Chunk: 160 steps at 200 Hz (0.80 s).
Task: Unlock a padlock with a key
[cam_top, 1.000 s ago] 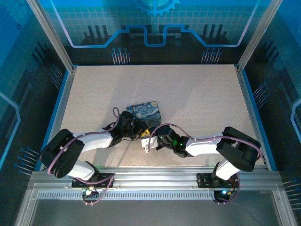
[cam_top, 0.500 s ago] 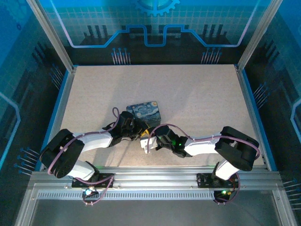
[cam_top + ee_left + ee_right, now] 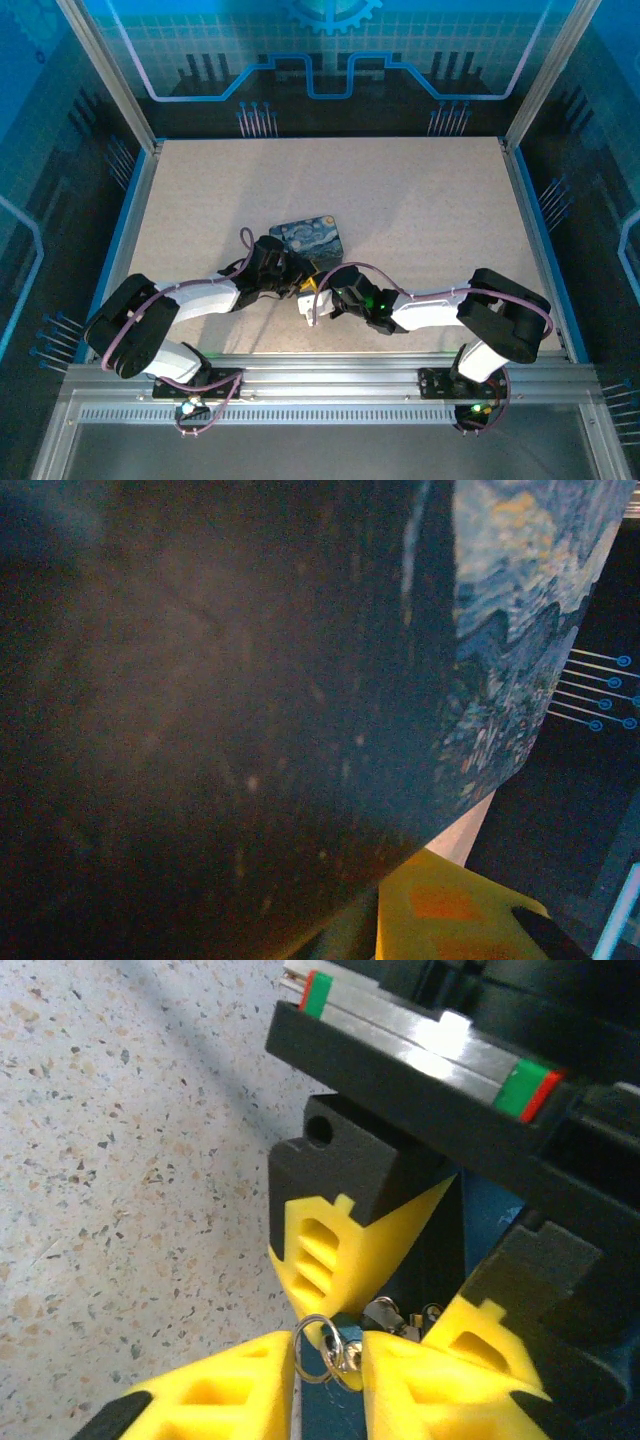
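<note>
From here the padlock is only a small silvery cluster in the right wrist view, sitting in the gap between the two yellow fingers of the left gripper; it is too small for me to tell which way it points. Just in front of it is the key, a thin metal bit with a wire ring hanging at its left. Its long axis seems to run away from the camera toward the padlock, though I can't make out the blade. The right gripper has its yellow fingertips drawn close together, closing on the key. I see the left fingers on either side of the padlock, but I cannot tell whether they are actually clamped on it. My left wrist view gives none of this, just the dark side of the swirl-printed case pressed close and one yellow finger at the bottom edge. From the top view I get the layout: both grippers meet tip to tip at the near middle of the table, and the case lies just beyond them on the far side
</note>
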{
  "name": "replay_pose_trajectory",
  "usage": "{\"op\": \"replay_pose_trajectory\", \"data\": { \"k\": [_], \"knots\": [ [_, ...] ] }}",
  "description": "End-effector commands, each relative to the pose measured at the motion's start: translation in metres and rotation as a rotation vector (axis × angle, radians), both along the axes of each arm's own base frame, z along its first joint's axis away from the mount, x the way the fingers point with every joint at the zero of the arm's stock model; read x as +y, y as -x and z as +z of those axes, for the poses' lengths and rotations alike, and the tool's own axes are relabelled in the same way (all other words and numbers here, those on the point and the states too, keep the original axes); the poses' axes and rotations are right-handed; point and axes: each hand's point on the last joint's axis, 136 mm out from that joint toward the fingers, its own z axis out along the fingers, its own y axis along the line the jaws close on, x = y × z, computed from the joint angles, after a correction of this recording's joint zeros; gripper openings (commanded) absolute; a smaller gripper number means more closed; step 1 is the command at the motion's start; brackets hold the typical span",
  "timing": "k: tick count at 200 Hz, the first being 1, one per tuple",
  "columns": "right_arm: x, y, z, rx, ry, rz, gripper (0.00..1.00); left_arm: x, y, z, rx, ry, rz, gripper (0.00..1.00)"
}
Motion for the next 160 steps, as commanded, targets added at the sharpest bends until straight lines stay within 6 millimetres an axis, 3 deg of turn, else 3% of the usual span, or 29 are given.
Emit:
{"op": "replay_pose_trajectory", "data": {
  "k": [1,100,160],
  "knots": [
    [0.015,-0.002,0.015,-0.026,-0.039,0.042,0.23,-0.015,-0.006,0.025,-0.026,0.078,-0.034,0.03],
    [0.006,-0.018,0.013,-0.081,-0.011,-0.021,0.11,-0.015,-0.005,0.026,-0.027,0.079,-0.034,0.03],
    [0.003,-0.026,0.026,-0.053,-0.122,-0.098,0.02,-0.015,-0.006,0.026,-0.028,0.08,-0.032,0.03]
  ]
}}
